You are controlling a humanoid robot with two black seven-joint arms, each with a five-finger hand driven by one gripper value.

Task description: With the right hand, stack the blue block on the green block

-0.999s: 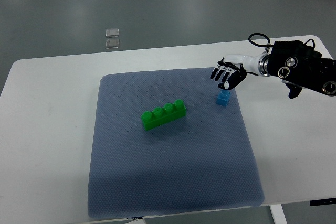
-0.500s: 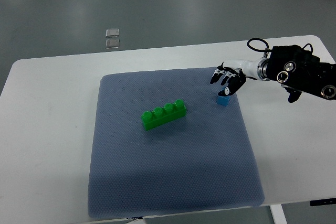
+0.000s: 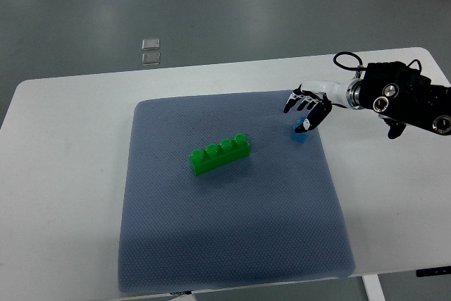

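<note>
Now right hand (image 3: 308,108) over blue block (image 3: 299,134)

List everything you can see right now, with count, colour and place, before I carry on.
green block: 1, green, four studs, middle of the mat.
blue block: 1, blue, mat's upper right, partly hidden under the hand.
mat: 1, grey-blue, covering the table's centre.
table: 1, white.
small clear squares: 2, on the grey floor beyond the table.
right hand: 1, black and white, over the blue block, grip unclear.
Left arm: not visible.

One green block (image 3: 220,154); one blue block (image 3: 299,134); one mat (image 3: 232,237)
</note>
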